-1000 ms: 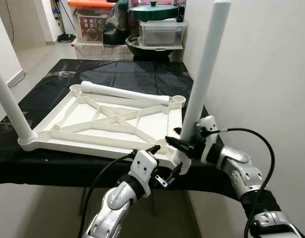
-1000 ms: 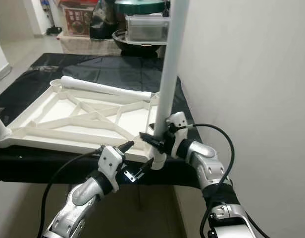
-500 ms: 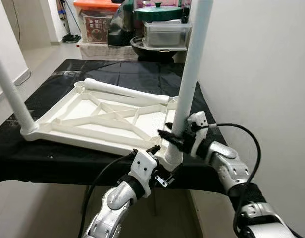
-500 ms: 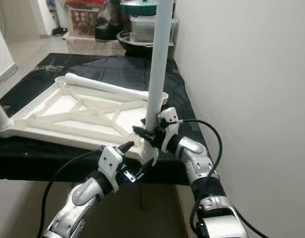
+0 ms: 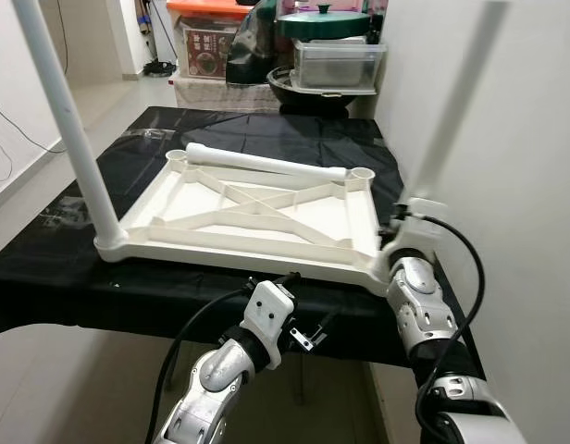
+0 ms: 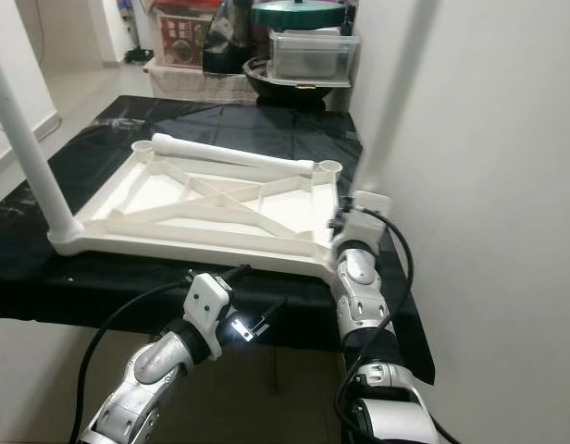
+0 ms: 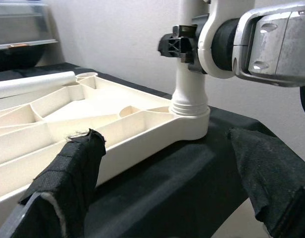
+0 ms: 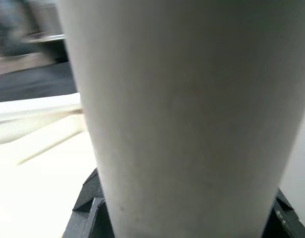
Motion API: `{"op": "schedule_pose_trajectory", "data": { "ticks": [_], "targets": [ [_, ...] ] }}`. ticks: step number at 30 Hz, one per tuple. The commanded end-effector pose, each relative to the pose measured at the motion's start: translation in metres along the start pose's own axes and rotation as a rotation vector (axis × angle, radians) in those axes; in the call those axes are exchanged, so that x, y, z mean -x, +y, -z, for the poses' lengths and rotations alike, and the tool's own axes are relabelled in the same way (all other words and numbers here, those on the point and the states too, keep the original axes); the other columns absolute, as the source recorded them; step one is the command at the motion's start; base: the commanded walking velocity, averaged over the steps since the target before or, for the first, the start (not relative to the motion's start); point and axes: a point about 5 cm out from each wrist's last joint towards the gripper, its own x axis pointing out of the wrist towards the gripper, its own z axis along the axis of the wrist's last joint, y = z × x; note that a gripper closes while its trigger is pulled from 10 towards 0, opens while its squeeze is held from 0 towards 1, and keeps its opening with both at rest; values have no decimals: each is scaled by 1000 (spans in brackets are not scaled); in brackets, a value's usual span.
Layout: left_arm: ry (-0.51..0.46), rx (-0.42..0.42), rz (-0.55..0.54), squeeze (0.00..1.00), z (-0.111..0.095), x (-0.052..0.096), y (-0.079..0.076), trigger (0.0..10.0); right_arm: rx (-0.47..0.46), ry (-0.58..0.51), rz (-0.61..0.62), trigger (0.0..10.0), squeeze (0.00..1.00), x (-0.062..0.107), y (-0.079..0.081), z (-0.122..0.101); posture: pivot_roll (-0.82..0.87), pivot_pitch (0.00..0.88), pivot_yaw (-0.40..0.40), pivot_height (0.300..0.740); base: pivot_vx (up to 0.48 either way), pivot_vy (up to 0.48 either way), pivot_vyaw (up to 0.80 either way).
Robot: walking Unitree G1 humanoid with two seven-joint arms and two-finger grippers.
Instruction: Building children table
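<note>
Right gripper (image 7: pixel 184 45) is clamped round the base of a white table leg (image 7: pixel 190 84) standing upright in the near right corner socket of the upturned tabletop (image 5: pixel 257 208). Left gripper (image 5: pixel 308 328) hangs with fingers spread, just below the near edge. Another leg (image 5: pixel 68 125) stands at the near left corner; a third leg (image 5: pixel 266 164) lies across the far side. Black sheeting (image 5: pixel 266 129) covers the bench underneath.

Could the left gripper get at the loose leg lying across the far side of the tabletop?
Probably not as it stands: the left gripper hangs open below the near edge, and the loose leg lies along the far side of the tabletop; nothing blocks the way.
</note>
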Motion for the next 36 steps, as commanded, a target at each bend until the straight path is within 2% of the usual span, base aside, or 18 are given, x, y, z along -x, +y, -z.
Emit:
{"op": "schedule_pose_trajectory", "data": {
  "ticks": [1, 5, 6, 8, 9, 12, 13, 14, 15, 19, 20, 24, 25, 29, 32, 34, 35, 36],
  "targets": [
    [17, -9, 15, 0, 3, -2, -2, 10000, -87, 18, 64, 0, 0, 2, -3, 2, 97, 0, -68, 740, 0, 0, 0],
    [19, -8, 13, 0, 3, -2, -2, 10000, -108, 29, 44, 0, 0, 8, 13, 7, 97, 0, -68, 740, 0, 0, 0],
    [20, -7, 14, 0, 3, -2, -1, 10000, -124, 19, 8, 10000, 0, 10, 19, 6, 93, 0, -62, 740, 0, 0, 0],
    [20, -7, 14, 0, 3, -1, -1, 10000, -135, 11, -18, 10000, 0, 11, 23, 5, 93, 0, -62, 740, 0, 0, 0],
    [21, -7, 14, 0, 3, -1, -1, 10000, -131, -15, -62, 10000, 1000, 13, 28, 2, 91, 0, -62, 740, 0, 0, 0],
    [22, -6, 15, 0, 3, -1, -1, 10000, -110, -71, -145, 10000, 1000, 14, 33, -4, 91, 0, -62, 740, 0, 0, 0],
    [22, -6, 15, 0, 4, -2, -1, 10000, -104, -95, -174, 10000, 663, 13, 31, -7, 93, 0, -67, 740, 0, 0, 0],
    [22, -6, 15, 0, 4, -2, -1, 10000, -104, -95, -174, 10000, 663, 13, 31, -7, 93, 0, -67, 740, 0, 0, 0],
    [22, -6, 14, 0, 4, -2, -2, 10000, -122, -120, -248, 10000, 0, 11, 29, -10, 92, 0, -68, 740, 0, 0, 0],
    [21, -7, 15, 0, 4, -2, -3, 10000, -125, -142, -344, 10000, 0, 9, 27, -13, 92, 0, -68, 740, 0, 0, 0],
    [22, -6, 16, 0, 5, -2, -3, 10000, -70, -113, -475, 10000, 0, 7, 23, -10, 92, 0, -69, 740, 0, 0, 0],
    [25, -4, 17, 0, 6, -2, -4, 10000, -76, -33, -649, 10000, 0, 6, 19, -8, 91, 0, -73, 740, 0, 0, 0],
    [25, -4, 17, 0, 6, -2, -4, 10000, -76, -33, -649, 10000, 0, 6, 19, -8, 91, 0, -73, 740, 0, 0, 0],
    [28, -5, 22, 0, 8, -1, -4, 10000, -102, 24, -976, 10000, 0, 20, 28, -9, 90, 0, -69, 740, 0, 0, 0],
    [30, -5, 23, 0, 9, -1, -5, 10000, -87, 55, -1103, 10000, 0, 25, 29, -7, 95, 0, -73, 740, 0, 0, 0],
    [31, -4, 23, 0, 10, -1, -5, 10000, -83, 64, -1130, 10000, 0, 26, 29, -6, 95, 0, -73, 740, 0, 0, 0],
    [33, -7, 23, 0, 10, -2, -5, 10000, -39, 112, -1327, 10000, 0, 38, 31, -3, 97, 0, -74, 740, 0, 0, 0],
    [33, -7, 23, 0, 10, -2, -5, 10000, -39, 112, -1327, 10000, 0, 38, 31, -3, 97, 0, -74, 740, 0, 0, 0]
  ]
}}
